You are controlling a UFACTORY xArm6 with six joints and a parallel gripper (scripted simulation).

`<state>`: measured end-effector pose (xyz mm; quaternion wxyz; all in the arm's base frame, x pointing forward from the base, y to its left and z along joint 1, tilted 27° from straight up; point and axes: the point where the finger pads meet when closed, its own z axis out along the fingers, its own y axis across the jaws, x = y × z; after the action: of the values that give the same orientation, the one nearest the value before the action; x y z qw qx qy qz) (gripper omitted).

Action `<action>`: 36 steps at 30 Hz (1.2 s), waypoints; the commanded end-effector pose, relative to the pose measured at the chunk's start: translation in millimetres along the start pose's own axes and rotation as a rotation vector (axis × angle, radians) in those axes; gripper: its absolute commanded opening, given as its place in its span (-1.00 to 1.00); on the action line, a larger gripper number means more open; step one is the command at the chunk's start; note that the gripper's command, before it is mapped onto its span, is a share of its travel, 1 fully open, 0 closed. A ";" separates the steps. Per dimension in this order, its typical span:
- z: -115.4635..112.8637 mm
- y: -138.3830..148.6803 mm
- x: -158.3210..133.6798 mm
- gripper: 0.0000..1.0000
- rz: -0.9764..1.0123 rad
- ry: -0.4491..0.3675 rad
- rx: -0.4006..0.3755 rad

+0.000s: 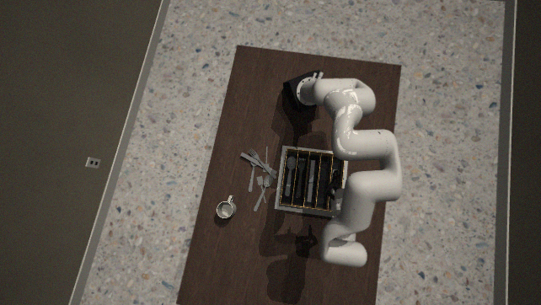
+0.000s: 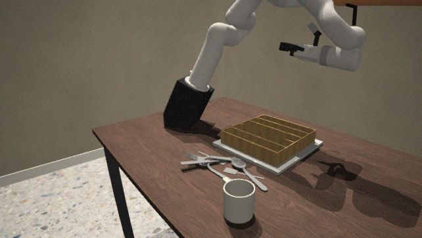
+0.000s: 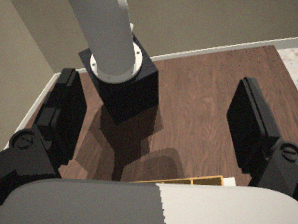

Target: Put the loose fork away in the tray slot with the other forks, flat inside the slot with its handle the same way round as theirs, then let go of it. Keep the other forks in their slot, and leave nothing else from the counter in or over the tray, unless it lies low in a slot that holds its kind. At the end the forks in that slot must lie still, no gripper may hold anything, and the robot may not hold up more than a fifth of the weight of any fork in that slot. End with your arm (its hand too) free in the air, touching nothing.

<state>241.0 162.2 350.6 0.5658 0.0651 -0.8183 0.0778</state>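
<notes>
gripper (image 2: 289, 47): high above the tray, jaws spread wide, nothing between them
fork (image 1: 259, 160): loose, in the cutlery pile on the table, just beside the tray's outer edge
tray (image 2: 297, 149): wooden, slotted, on a grey mat
forks in slot (image 1: 301, 177): second slot from the pile, lying flat
mug (image 2: 238, 200): upright, near the pile
table (image 2: 138, 144): dark wood

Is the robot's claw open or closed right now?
Open. In the wrist view the gripper has its two black fingers standing far apart, with nothing held between them.
</notes>
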 end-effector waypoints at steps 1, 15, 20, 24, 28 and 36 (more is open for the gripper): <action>-0.4 -0.1 0.9 1.00 -0.001 -0.003 -0.001; 11.0 -53.9 -62.7 1.00 0.310 -0.058 -0.361; 16.0 -75.3 -87.9 1.00 0.459 -0.086 -0.535; 21.5 -98.4 -115.2 1.00 0.600 -0.112 -0.699; 27.1 -122.3 -143.3 1.00 0.745 -0.139 -0.869; 35.7 -157.5 -184.4 1.00 0.959 -0.178 -1.117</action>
<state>297.5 14.4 187.8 0.3839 -0.5481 -0.7366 -0.0979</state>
